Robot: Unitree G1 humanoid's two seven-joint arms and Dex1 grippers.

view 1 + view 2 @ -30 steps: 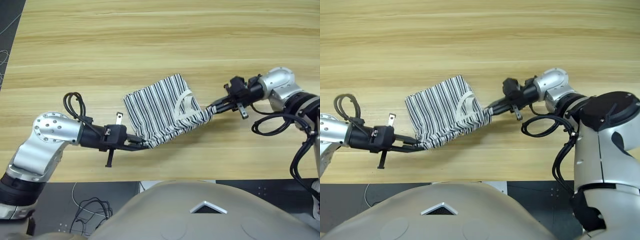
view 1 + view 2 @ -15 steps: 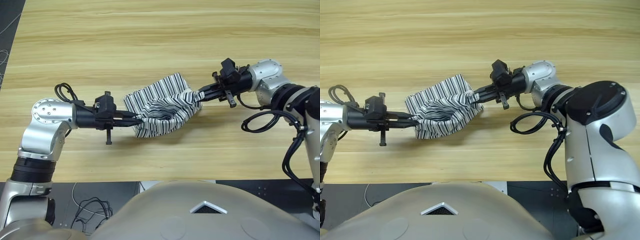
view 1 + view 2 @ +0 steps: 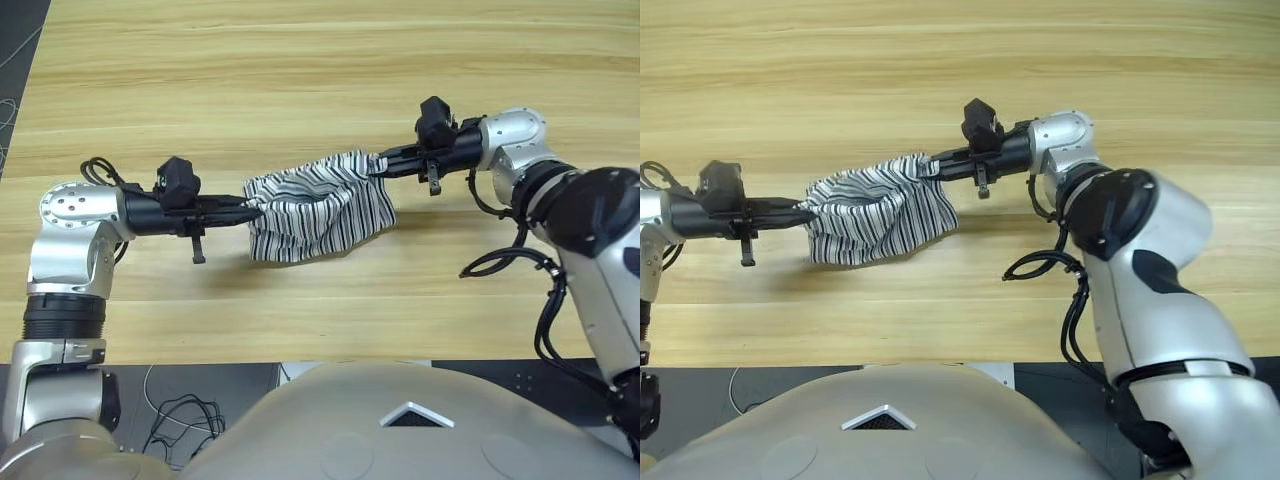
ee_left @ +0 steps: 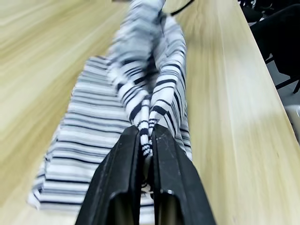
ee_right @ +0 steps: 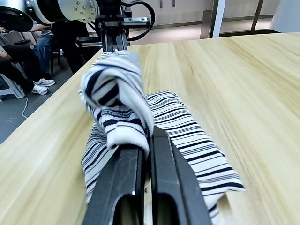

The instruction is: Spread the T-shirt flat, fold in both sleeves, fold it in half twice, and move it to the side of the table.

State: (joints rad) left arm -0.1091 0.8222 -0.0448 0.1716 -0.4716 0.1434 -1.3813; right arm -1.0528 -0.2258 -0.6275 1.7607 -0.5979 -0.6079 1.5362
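In the left eye view I count one striped T-shirt, bunched small, in the near half of the tabletop and set back from its near edge. My two pincers grip it from opposite sides. My left pincer is clamped on its left corner and my right pincer on its far right corner, with the cloth sagging between them. In the left wrist view my two fingers press together on a pinch of stripes. In the right wrist view that pincer is closed on a bunched fold.
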